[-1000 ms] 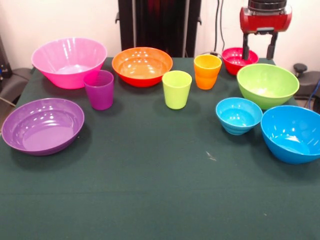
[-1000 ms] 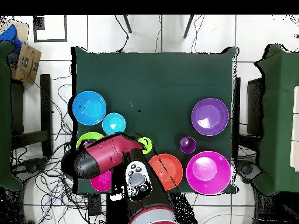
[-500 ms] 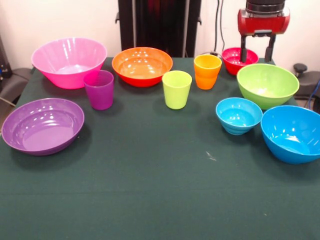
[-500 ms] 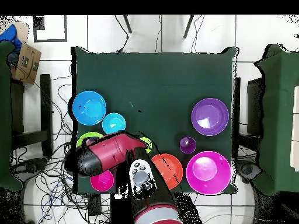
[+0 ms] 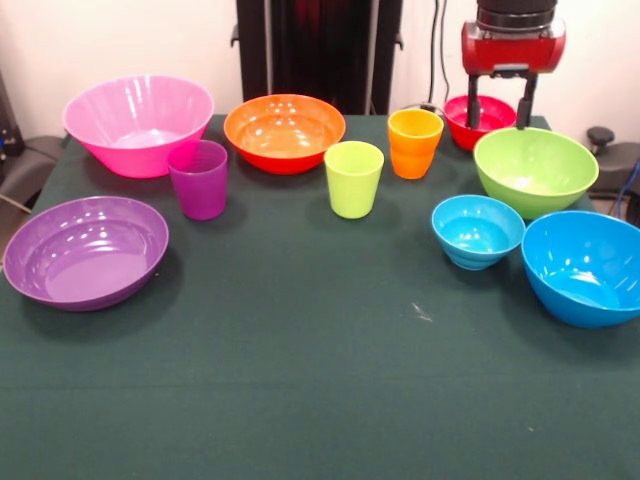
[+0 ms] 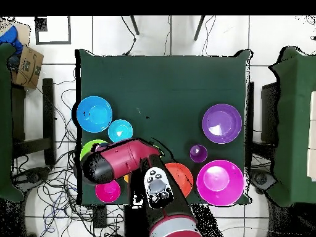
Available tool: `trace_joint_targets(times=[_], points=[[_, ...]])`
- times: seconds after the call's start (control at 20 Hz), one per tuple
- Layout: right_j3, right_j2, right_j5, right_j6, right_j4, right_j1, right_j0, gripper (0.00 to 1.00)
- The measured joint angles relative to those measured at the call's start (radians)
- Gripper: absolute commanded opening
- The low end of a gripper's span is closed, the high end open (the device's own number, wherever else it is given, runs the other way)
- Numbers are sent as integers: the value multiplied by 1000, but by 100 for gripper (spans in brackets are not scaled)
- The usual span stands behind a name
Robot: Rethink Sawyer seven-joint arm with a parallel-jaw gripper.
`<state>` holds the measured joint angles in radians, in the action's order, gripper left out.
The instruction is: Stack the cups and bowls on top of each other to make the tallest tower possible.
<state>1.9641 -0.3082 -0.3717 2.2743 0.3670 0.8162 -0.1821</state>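
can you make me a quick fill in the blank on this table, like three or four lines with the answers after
1. The gripper hangs with its fingers apart near the lime ____ bowl.
2. The lime green cup stands between the purple cup and the ____ cup.
3. The small light blue bowl sits just beside the big ____ bowl.
4. The number of cups stacked on a bowl so far is ____.

Missing words: green; orange; blue; zero

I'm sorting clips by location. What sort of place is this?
Probably a robotics lab. A red robot arm works over a green cloth-covered table, loose cables trail over the tiled floor, and a cardboard box sits beside it.
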Motion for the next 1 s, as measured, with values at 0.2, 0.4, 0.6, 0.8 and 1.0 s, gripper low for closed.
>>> trace_joint_targets(times=[0.2,0.4,0.6,0.8,1.0], points=[[-10,0,0,0,0,-30,0,100],[-19,0,0,0,0,-69,0,100],[-25,0,0,0,4,-96,0,100],[-34,0,0,0,21,-134,1,100],[-40,0,0,0,31,-155,1,100]])
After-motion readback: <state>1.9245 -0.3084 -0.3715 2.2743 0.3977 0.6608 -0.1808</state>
